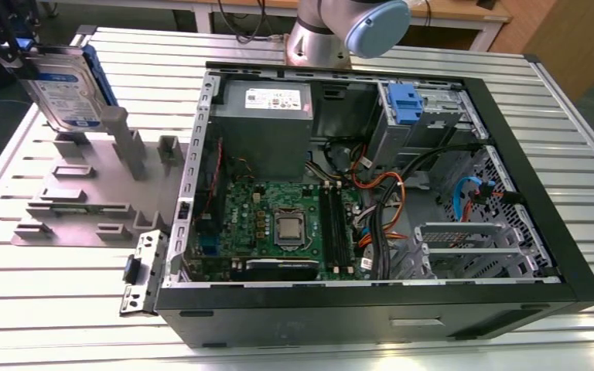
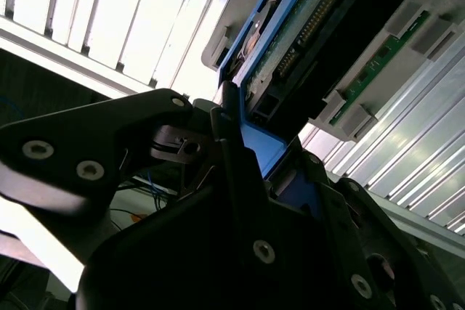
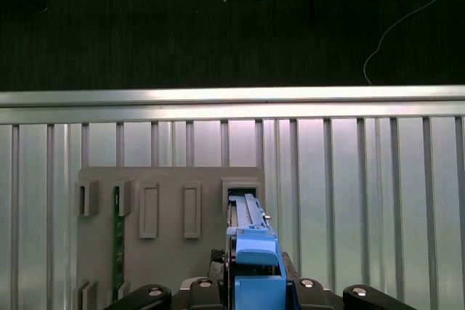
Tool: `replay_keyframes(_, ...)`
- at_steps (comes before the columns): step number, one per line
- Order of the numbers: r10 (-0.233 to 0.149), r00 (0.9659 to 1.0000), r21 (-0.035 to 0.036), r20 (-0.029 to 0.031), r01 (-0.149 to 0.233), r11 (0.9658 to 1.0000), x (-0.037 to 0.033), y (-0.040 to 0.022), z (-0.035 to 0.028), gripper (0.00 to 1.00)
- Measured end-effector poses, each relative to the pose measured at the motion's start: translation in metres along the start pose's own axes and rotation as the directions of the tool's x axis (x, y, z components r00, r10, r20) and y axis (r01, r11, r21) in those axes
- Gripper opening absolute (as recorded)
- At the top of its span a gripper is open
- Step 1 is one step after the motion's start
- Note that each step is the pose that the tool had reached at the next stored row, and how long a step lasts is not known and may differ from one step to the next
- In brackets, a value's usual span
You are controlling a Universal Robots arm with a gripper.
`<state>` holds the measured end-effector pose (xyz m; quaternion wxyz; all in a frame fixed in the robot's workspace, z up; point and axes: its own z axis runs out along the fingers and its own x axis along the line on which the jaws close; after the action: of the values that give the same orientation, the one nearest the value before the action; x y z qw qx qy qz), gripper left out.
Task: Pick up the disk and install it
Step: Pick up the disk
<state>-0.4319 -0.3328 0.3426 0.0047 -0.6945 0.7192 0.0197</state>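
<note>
Above grey holder plate (image 1: 90, 189), fingers (image 2: 231, 152) clamp the disk (image 1: 65, 85) edgewise.

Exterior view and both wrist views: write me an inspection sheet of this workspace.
Surface: slatted metal table, carrying the holder and the case.
Job's things: disk upright over the grey holder; open computer case to the exterior view's right of it.
Clutter: green board standing in a holder slot; blue clip inside the case.
Grippers: gripper shut on the disk's blue frame.
Cables: orange, black and blue wires inside the case; loose cables on the floor.
Surroundings: dark floor; wooden desk behind the arm.
</note>
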Motion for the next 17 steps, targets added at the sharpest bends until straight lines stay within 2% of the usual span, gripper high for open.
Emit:
replay_keyframes(13,0.000,1.0000,0.0000,0.0000,0.000,1.0000,-0.0001,0.0001,-0.0030,0.36)
replay_keyframes(15,0.000,1.0000,0.0000,0.0000,0.000,1.0000,-0.0006,0.0004,-0.0176,0.36)
replay_keyframes(17,0.000,1.0000,0.0000,0.0000,0.000,1.0000,-0.0006,0.0004,-0.0179,0.36)
